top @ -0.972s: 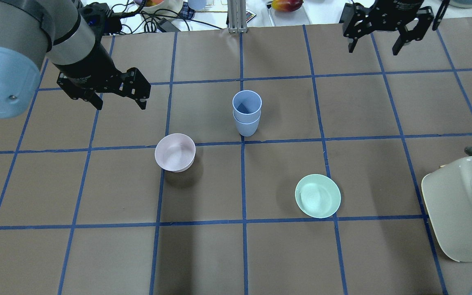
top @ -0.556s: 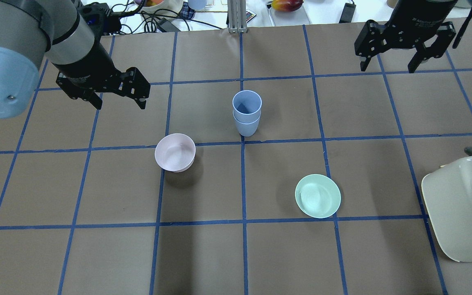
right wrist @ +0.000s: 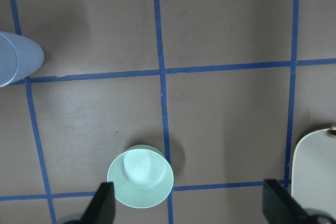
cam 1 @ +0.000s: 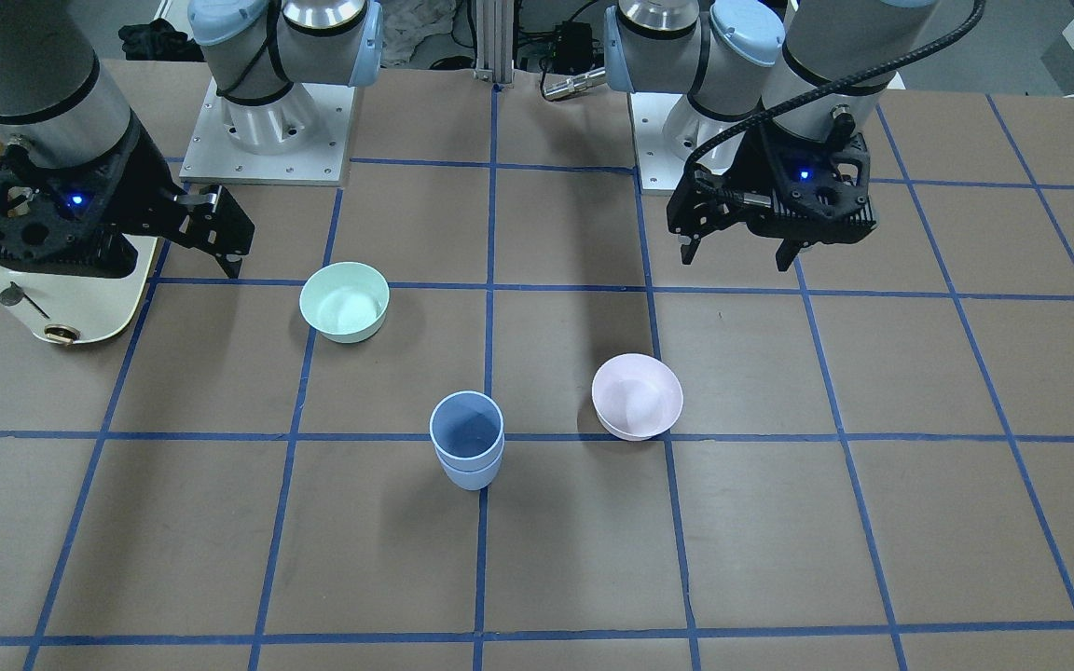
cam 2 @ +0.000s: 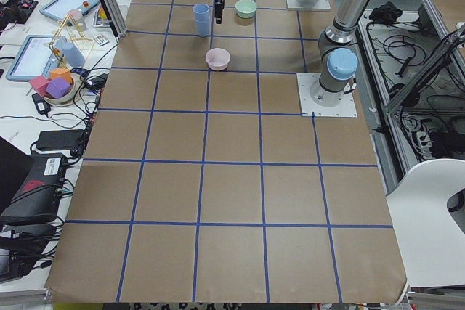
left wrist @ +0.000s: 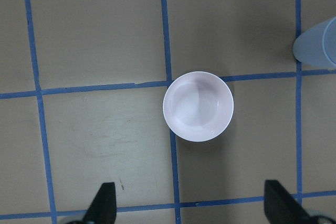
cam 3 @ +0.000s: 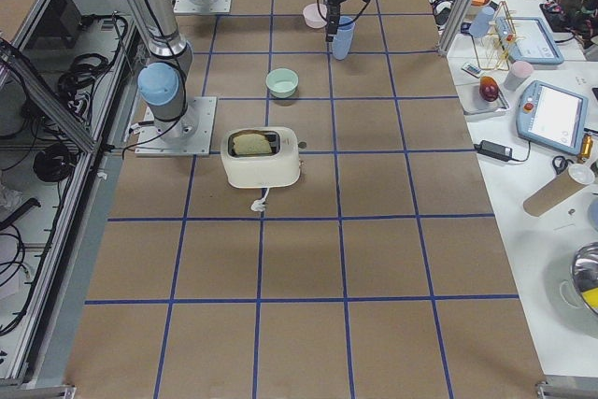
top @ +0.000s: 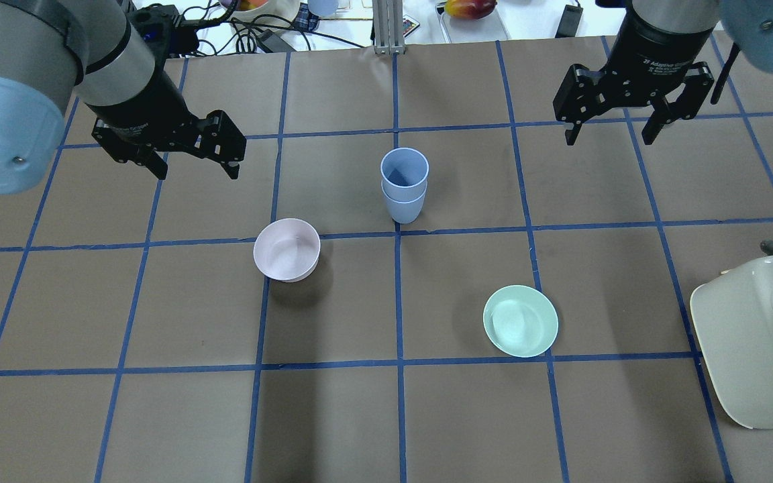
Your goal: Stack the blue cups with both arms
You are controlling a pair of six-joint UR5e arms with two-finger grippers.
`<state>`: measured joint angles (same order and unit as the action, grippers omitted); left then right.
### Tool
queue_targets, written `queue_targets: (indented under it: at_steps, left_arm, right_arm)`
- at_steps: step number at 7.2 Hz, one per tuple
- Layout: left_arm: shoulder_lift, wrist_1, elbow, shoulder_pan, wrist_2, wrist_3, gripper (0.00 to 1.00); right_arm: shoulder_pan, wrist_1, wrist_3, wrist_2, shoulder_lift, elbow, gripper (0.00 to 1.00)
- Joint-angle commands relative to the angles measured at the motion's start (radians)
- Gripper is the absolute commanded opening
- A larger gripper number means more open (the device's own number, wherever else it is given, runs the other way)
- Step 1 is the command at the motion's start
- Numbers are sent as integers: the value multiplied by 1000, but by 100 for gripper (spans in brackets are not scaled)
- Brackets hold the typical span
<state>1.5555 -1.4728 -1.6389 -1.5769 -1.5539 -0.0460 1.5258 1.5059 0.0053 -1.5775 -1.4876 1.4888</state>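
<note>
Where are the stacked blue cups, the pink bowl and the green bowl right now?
blue cups (top: pixel 404 171), overhead exterior view, inside of the upper cup.
pink bowl (top: pixel 286 249), overhead exterior view, its inner floor.
green bowl (top: pixel 521 320), overhead exterior view, its inner floor.

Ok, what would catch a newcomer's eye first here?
The two blue cups, nested one inside the other, stand upright near the middle of the table. The left gripper and right gripper hang open and empty above it on either side. A pink bowl and a mint-green bowl sit nearby.
</note>
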Motion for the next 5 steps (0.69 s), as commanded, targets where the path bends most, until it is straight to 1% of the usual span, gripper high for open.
queue_targets:
  at_steps: [1, 5]
  left_arm:
    - [0, 0, 1, 0, 0, 0, 100]
    - [2, 0, -1, 0, 0, 0, 100]
  right_arm:
    - [2, 0, -2, 4, -3, 2, 100]
    - [2, 0, -1, 0, -2, 4, 100]
